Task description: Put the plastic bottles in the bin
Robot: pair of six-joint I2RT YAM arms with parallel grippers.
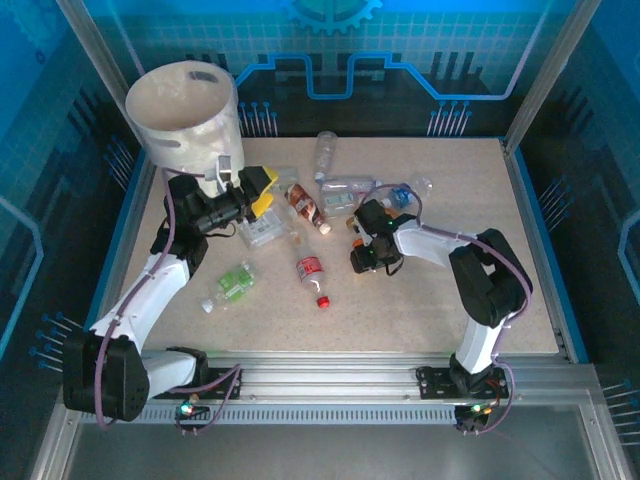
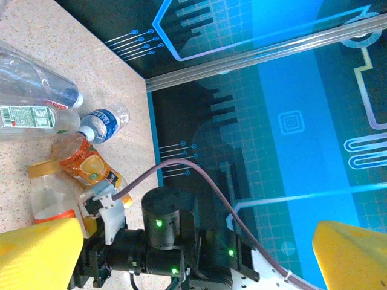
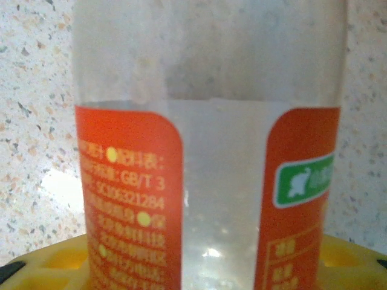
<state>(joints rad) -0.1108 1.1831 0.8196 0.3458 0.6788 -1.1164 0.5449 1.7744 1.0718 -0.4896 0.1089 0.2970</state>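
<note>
Top external: the bin (image 1: 185,125) stands at the far-left corner of the table (image 1: 450,300), its pale liner (image 1: 175,95) showing inside. Plastic bottles (image 1: 310,270) lie scattered mid-table. The left gripper (image 1: 262,192) hangs just beside the bin, and the right gripper (image 1: 358,226) is among the bottles.

Left wrist: the left gripper's 2 yellow fingers (image 2: 36,257) stand wide apart.

Right wrist: an orange-labelled bottle (image 3: 205,181) sits between the right gripper's fingers (image 3: 54,261). Whether they clamp it, I cannot tell.

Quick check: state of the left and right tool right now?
Left tool: open, holding nothing.
Right tool: around the orange-label bottle; whether it grips cannot be told.
</note>
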